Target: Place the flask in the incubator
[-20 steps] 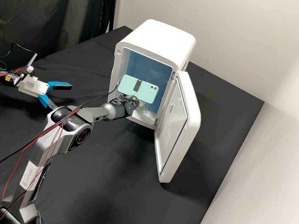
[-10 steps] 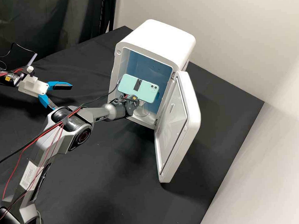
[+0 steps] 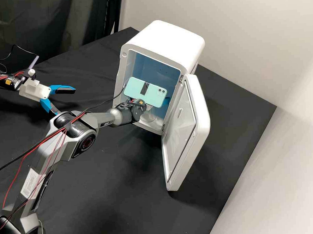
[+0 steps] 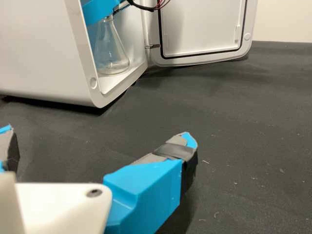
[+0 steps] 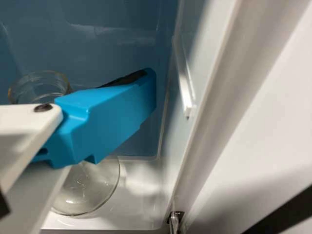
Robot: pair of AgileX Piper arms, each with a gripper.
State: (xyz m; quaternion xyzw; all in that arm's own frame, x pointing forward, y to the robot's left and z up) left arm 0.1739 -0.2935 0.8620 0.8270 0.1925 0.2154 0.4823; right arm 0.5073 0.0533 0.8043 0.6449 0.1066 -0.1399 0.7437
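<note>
A clear glass conical flask [image 4: 111,48] stands upright on the floor of the white incubator [image 3: 166,38], just inside the open doorway. My right arm [image 3: 103,122] reaches into the blue interior. My right gripper [image 5: 105,61] is open around the flask's neck [image 5: 36,87], with one blue finger [image 5: 107,117] beside the neck and above the round base [image 5: 92,187]. My left gripper [image 3: 64,99] hangs open and holds nothing, well off to the incubator's left above the bench; its fingertip [image 4: 187,146] points toward the box.
The incubator door [image 3: 191,129] stands swung wide on the right, its lower edge near the bench. A mint-green phone [image 3: 145,92] is mounted on the right wrist at the doorway. Black bench [image 3: 115,190] lies open in front; its edge runs along the right.
The right wrist with its phone has lifted very slightly at the doorway. The left arm has kept still.
</note>
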